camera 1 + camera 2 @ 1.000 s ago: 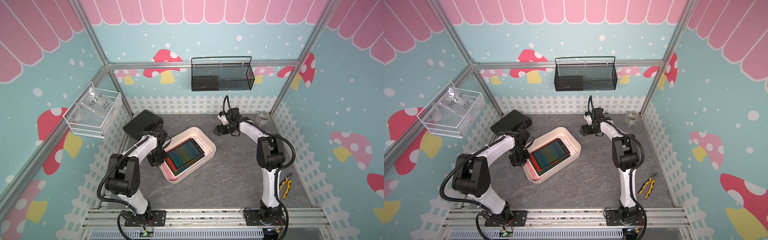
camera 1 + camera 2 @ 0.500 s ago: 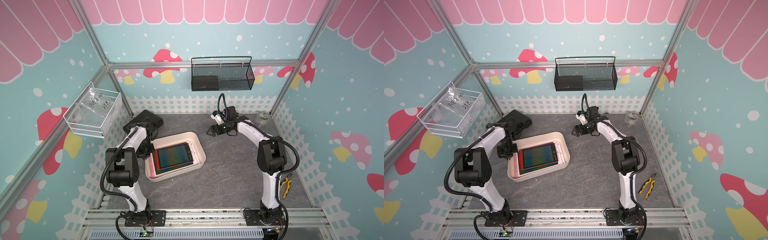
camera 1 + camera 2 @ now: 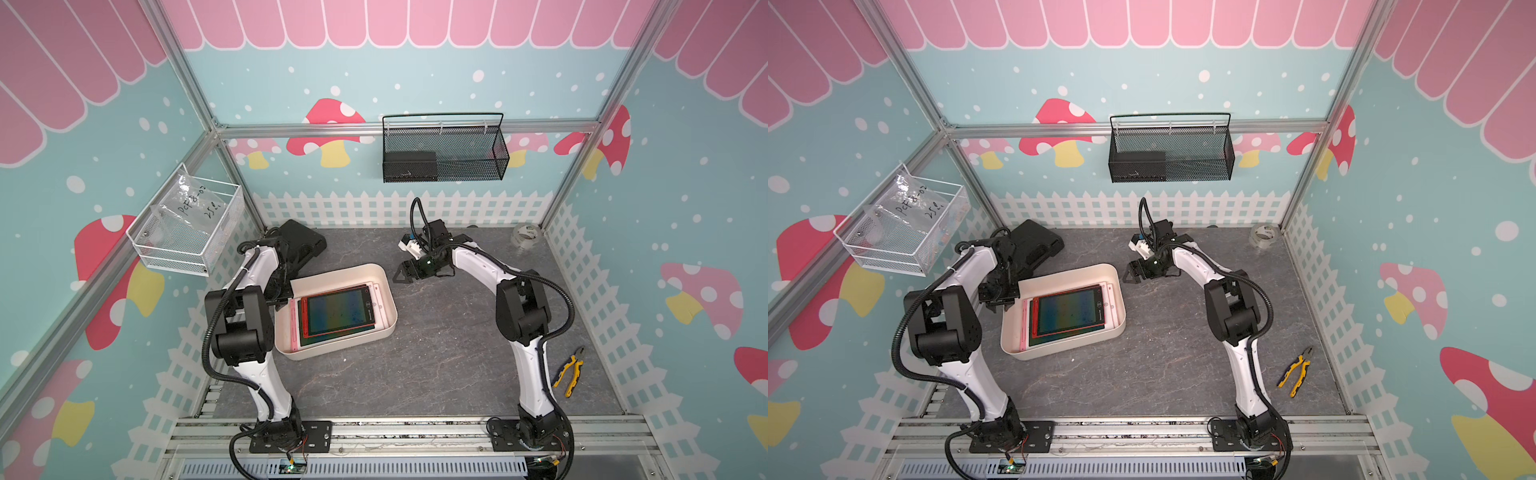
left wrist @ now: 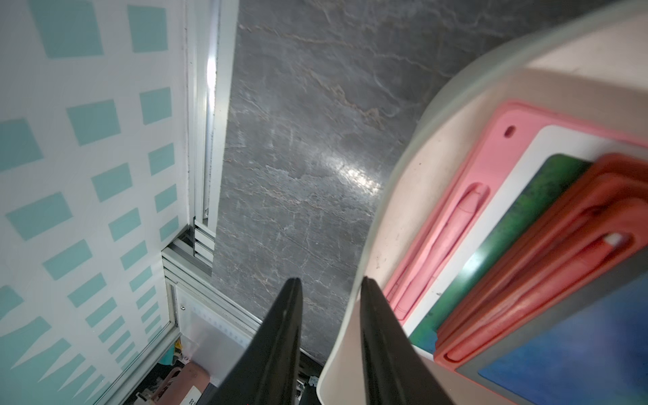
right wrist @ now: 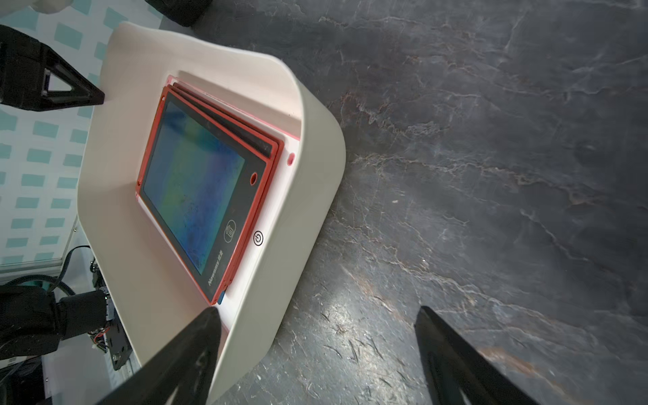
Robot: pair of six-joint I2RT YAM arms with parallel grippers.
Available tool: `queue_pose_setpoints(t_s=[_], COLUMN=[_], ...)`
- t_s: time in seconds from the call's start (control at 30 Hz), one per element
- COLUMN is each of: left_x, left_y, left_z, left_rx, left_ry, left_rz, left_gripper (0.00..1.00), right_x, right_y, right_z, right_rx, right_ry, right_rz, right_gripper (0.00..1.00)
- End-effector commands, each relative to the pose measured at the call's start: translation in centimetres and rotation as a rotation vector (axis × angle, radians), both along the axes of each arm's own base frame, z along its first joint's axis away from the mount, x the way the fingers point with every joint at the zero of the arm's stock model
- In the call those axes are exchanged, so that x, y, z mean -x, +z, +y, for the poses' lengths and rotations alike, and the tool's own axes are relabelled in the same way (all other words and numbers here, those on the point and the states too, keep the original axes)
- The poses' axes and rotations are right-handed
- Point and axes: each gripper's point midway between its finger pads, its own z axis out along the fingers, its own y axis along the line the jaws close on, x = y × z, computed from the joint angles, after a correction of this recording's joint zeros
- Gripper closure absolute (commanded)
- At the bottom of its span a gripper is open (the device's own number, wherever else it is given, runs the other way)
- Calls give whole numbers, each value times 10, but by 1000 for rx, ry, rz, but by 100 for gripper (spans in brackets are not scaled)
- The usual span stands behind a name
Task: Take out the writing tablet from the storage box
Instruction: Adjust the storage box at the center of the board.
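Uppermost in the box [image 3: 345, 347] [image 5: 308, 210], the red tablet [image 3: 338, 309] [image 3: 1069, 309] [image 5: 189, 189] is shown lying screen-up on a stack that includes a pink tablet [image 4: 456, 217]. The box is set flat on the grey table [image 3: 436, 353], left of centre. Its end wall is straddled by the left gripper [image 4: 329, 278] [image 3: 1000, 297], jaws narrowly parted and not pinching it. The right gripper [image 5: 319, 310] [image 3: 401, 274] is held low beside the opposite end, jaws spread wide, with nothing gripped
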Motion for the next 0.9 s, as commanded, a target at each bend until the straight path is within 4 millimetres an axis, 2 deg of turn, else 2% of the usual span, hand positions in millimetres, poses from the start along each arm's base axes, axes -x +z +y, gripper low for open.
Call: queue_pose_setpoints(t_s=[0.0,0.2,0.3,0.37,0.43,0.5,0.57,0.73,0.87], left_x=[-6,-4,-4,-4,-5,-3,1,15,19], left_y=[16,25,37,48,50,44,34,11,1], left_z=[8,1,-20,-43,-71,-95,-110,-125,-119], left_rx=[-43,-3,111,233,394,519,567,577,535], left_ry=[-5,9,39,67,91,116,118,121,131], left_rz=[-44,-81,-159,-228,-272,-278,-266,-229,-222], left_gripper=[68,68,65,63,61,59,60,59,57], right_x=[7,20,26,31,34,35,37,41,45], right_y=[-2,-2,-4,-9,-9,-8,-10,-11,-12], right_z=[12,25,25,24,24,27,29,33,38], right_rx=[-35,-35,-33,-24,-24,-32,-34,-43,-50], right_ry=[34,80,81,76,77,81,83,96,107], right_rz=[50,59,78,97,104,106,114,127,139], right_gripper=[12,12,13,14,14,15,15,16,16])
